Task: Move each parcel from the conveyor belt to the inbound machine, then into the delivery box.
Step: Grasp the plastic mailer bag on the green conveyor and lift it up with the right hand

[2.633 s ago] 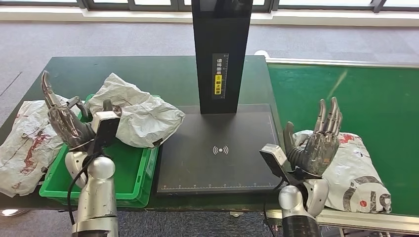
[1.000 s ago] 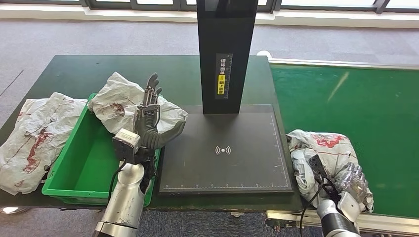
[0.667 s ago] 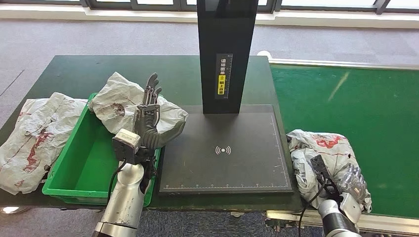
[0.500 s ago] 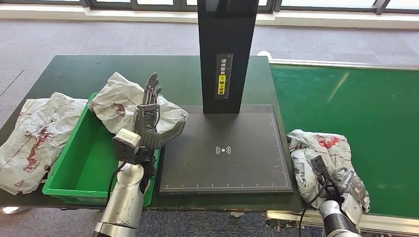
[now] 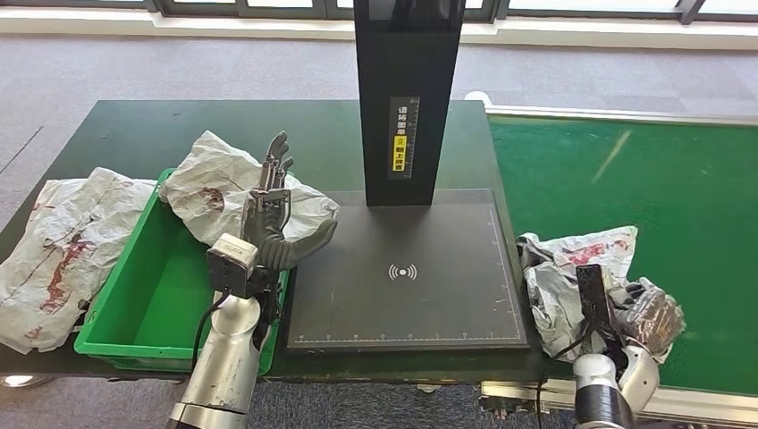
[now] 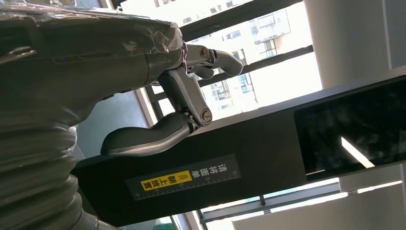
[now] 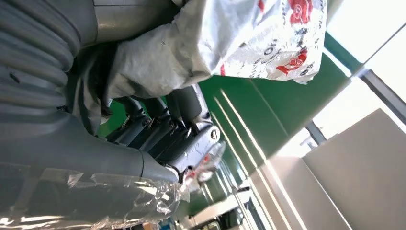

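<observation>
My right hand point(image 5: 651, 313) grips the grey parcel point(image 5: 572, 277) at the conveyor belt point(image 5: 679, 179) edge; its red print looks too crumpled to read. My left hand point(image 5: 273, 219) hovers, fingers spread, holding nothing, over the green delivery box point(image 5: 152, 295). Farther off, the inbound machine point(image 5: 407, 268) shows a yellow label with Chinese characters.

Left hand point(image 5: 273, 219) standing upright on a raised silver forearm, fingers point(image 5: 274, 161) stretched upward and apart, thumb jutting out toward the right, holding nothing; in the left wrist view point(image 6: 167, 96), thumb extended and dark fingers lightly bent, empty. Right hand point(image 5: 651, 313) sitting low at the near right, fingers curled around crumpled wrapping; in the right wrist view, dark fingers point(image 7: 167, 129) clenching the parcel point(image 7: 249, 43), gripping it firmly.
</observation>
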Robot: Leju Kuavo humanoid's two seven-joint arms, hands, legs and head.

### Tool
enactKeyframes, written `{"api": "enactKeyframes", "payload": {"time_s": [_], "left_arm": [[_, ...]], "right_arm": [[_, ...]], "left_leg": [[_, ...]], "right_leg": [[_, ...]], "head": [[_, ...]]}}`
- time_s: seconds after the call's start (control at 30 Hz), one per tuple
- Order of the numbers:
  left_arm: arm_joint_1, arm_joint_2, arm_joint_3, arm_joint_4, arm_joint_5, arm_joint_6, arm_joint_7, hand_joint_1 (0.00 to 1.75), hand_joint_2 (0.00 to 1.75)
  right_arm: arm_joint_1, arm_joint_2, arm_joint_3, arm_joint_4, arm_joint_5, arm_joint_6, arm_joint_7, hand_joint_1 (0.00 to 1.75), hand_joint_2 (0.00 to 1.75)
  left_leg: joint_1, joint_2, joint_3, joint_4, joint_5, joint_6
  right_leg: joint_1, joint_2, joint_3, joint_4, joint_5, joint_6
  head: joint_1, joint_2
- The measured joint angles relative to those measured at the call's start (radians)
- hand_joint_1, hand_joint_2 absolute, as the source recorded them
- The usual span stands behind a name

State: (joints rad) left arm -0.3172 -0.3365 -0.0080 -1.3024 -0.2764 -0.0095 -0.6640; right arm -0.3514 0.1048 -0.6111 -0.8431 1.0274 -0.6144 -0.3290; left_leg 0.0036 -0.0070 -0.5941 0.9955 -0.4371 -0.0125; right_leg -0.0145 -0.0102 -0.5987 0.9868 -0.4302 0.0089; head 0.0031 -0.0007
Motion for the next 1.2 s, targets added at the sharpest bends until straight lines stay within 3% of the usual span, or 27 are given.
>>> {"api": "enactKeyframes", "payload": {"time_s": [0.27,0.4,0.47,0.6,0.8,0.87,1.2], "left_arm": [[0.001,0.0,0.0,0.0,0.0,0.0,-0.001,0.0,1.75],[0.001,0.0,0.0,0.001,-0.001,0.0,-0.005,0.0,1.75],[0.001,0.0,0.0,0.005,-0.003,0.0,-0.01,0.0,1.75],[-0.002,0.0,-0.006,0.014,-0.008,-0.001,-0.02,0.0,1.75],[-0.009,0.0,-0.016,0.038,-0.011,-0.019,-0.032,0.0,1.75],[-0.009,0.0,-0.017,0.046,-0.012,-0.023,-0.034,0.0,1.75],[-0.01,0.0,-0.017,0.068,-0.012,-0.024,-0.035,0.0,1.75]], "right_arm": [[0.032,0.046,0.022,-0.129,-0.021,0.0,-0.002,1.75,1.75],[0.051,0.08,0.044,-0.202,-0.174,-0.038,-0.179,1.75,1.75],[0.069,0.114,0.096,-0.284,-0.249,-0.059,-0.251,1.75,1.75],[0.092,0.171,0.26,-0.435,-0.331,-0.06,-0.289,1.75,1.75],[0.077,0.208,0.532,-0.486,-0.477,0.135,-0.295,1.75,1.75],[0.067,0.214,0.596,-0.478,-0.504,0.162,-0.304,1.75,1.75],[0.055,0.216,0.706,-0.456,-0.536,0.178,-0.315,1.75,1.75]], "left_leg": [[0.0,0.0,-0.001,0.0,0.0,0.0],[0.0,0.0,-0.001,0.0,0.0,0.0],[0.0,0.001,-0.001,0.0,0.0,0.0],[0.0,0.003,-0.001,-0.001,0.0,-0.001],[0.001,0.003,-0.001,-0.001,0.001,-0.002],[0.001,0.002,-0.001,-0.001,0.002,-0.003],[0.0,0.001,-0.001,-0.001,0.002,-0.002]], "right_leg": [[-0.001,0.0,0.0,0.0,0.0,0.0],[-0.001,0.0,0.0,0.0,0.0,0.0],[0.0,0.001,-0.001,0.0,0.0,0.0],[0.0,0.003,-0.003,0.001,0.0,0.0],[0.0,0.004,-0.003,0.001,0.0,-0.001],[0.0,0.003,-0.003,0.001,0.0,-0.001],[0.0,0.002,-0.003,0.001,0.0,-0.001]], "head": [[0.0,0.0],[0.0,0.0],[0.0,0.0],[0.0,0.0],[0.0,0.0],[0.0,0.0],[0.0,0.0]]}}
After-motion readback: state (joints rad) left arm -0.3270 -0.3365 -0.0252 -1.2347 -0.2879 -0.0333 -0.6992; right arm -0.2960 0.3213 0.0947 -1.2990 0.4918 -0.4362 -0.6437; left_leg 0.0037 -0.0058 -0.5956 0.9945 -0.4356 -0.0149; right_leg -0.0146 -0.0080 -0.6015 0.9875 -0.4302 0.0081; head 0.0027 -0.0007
